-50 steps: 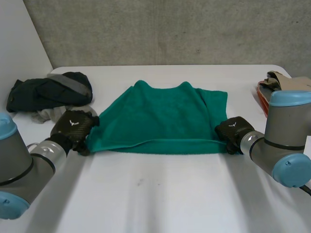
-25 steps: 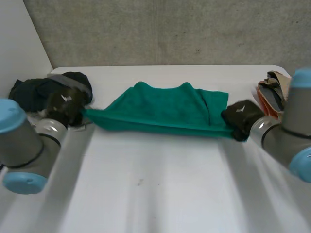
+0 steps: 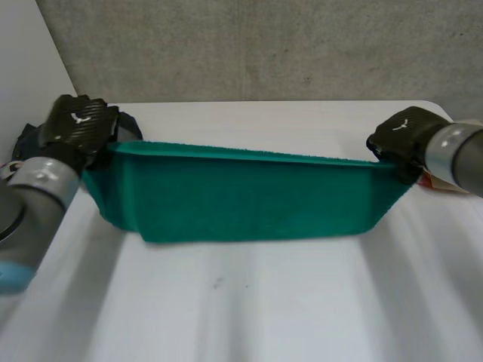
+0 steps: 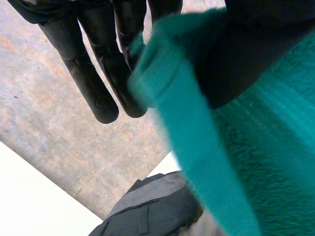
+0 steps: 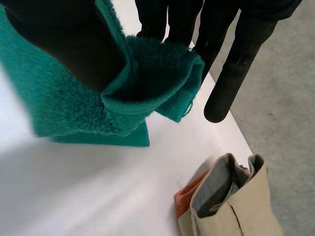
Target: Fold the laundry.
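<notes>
1. Both hands are higher and wider apart than half a second ago, and the green towel [image 3: 241, 200], which lay low on the white surface [image 3: 264, 302], now hangs stretched between them like a band.
2. At one top corner, the left hand [image 3: 75, 124] is clamped on the towel. In the left wrist view the edge passes between the thumb and the straight fingers [image 4: 93, 73].
3. At the other top corner, the right hand [image 3: 407, 136] is clamped too. In its wrist view the thumb presses a bunch of towel against the fingers [image 5: 236, 54].
4. The towel's top edge runs almost straight from hand to hand. Its lower part hangs close to the surface, but I cannot tell if it touches.
5. To do this step well, I think both hands should stay at the same height and keep the top edge tight, so the cloth hangs without wrinkles.
6. The lower edge should probably meet the surface first, with the top then laid over it so that the corners meet.
7. Both pinches look small, so a quick pull could let a corner slip out.
8. Counted: one green towel and two hands. Beyond the left hand there is one dark grey garment [image 4: 147, 206].
9. By the right hand there is one beige garment [image 5: 241, 196], lying on one orange cloth [image 5: 187, 199].
</notes>
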Robot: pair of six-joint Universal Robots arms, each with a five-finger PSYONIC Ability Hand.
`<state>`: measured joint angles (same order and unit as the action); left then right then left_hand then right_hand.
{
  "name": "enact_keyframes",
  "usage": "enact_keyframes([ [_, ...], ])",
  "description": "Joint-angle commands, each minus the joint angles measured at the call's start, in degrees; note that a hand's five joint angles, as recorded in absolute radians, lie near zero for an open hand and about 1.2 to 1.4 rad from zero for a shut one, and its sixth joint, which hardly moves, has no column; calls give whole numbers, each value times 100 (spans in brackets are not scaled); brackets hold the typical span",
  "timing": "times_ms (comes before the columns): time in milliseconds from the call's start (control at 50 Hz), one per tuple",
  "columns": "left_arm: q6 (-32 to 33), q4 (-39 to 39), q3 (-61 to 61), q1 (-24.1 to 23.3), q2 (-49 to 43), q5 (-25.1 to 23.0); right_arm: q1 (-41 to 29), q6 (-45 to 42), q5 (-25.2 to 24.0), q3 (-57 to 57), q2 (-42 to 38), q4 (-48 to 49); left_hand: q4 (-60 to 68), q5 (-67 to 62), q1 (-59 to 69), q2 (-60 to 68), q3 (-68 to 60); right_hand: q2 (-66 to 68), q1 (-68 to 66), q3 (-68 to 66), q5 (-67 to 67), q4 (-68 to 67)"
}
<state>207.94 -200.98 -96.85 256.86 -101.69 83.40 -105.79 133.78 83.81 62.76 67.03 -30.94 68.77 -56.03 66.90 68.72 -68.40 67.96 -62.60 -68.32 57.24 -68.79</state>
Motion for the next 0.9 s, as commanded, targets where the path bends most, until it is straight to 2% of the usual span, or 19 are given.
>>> enact_keyframes([
  [20, 264, -765, 2370, -321, -1590, 414, -91, 411, 557, -2072, -1315, 1210, 1123, -1397, 1310, 1128, -1160, 1204, -1740, -1168, 1276, -1121],
  [120, 168, -2030, 3566, -550, -1775, 941, -91, 974, 576, -2796, -1377, 2923, 1123, -1397, 1310, 1128, -1160, 1204, -1740, -1168, 1276, -1121],
  [140, 55, -2441, 3707, -550, -1749, 1107, -82, 1062, 549, -2735, -1342, 3614, 1123, -1397, 1310, 1128, -1160, 1204, -1740, -1168, 1276, -1121],
  [200, -148, -2892, 3778, -532, -1705, 1223, -109, 1141, 540, -2446, -1194, 4574, 1123, -1397, 1310, 1128, -1160, 1204, -1740, -1168, 1276, -1121],
  [240, -236, -2982, 3752, -558, -1705, 1223, -109, 1089, 523, -2130, -966, 4868, 1123, -1397, 1310, 1128, -1160, 1204, -1740, -1168, 1276, -1121],
  [400, -307, -1990, 2411, -541, -1574, 1232, -38, 1124, 356, -1057, -815, 4264, 1123, -1397, 1310, 1128, -1160, 1204, -1740, -1168, 1276, -1121],
  [520, -254, -1892, 872, -532, -1547, 1153, -29, 1177, 329, -160, -1007, 3376, 1123, -1397, 1310, 1128, -1160, 1204, -1740, -1168, 1276, -1121],
  [620, -245, -1892, 27, -558, -1538, 1153, 67, 1544, 329, 438, -1587, 2796, 1123, -1397, 1310, 1128, -1160, 1204, -1740, -1168, 1276, -1121],
  [640, -245, -1892, -192, -567, -1495, 1153, 93, 1668, 321, 473, -1623, 2734, 1123, -1397, 1310, 1128, -1160, 944, -1479, -907, 1015, -861],
  [660, -245, -1892, -299, -576, -1459, 1153, 128, 1808, 321, 483, -1641, 2655, 1123, -1397, 1310, 1128, -1160, -41, -494, 78, 30, 124],
  [680, -245, -1892, -387, -567, -1407, 1153, 172, 1957, 312, 500, -1658, 2593, 1123, -1397, 1310, 1128, -1160, -1300, 765, 1337, -1229, 1383],
  [700, -245, -1892, -466, -567, -1354, 1144, 260, 2272, 286, 526, -1650, 2471, 1123, -1397, 1310, 1128, -1160, -3944, 3408, 3981, -3872, 4027],
  [720, -245, -1892, -606, -576, -1223, 1144, 304, 2380, 268, 535, -1632, 2435, 1123, -1397, 1310, 1128, -1160, -4637, 4101, 4673, -4565, 4719],
  [820, -254, -1892, -800, -576, -809, 995, 638, 2925, 233, 562, -1518, 2355, 1123, -1397, 1310, 1128, -1160, -5383, 4848, 5420, -5311, 5466],
  [900, -272, -1901, -932, -550, -440, 854, 1016, 3233, -4, 658, -983, 2101, 1123, -1397, 1310, 1128, -1160, -5400, 4865, 5437, -5329, 5483],
])
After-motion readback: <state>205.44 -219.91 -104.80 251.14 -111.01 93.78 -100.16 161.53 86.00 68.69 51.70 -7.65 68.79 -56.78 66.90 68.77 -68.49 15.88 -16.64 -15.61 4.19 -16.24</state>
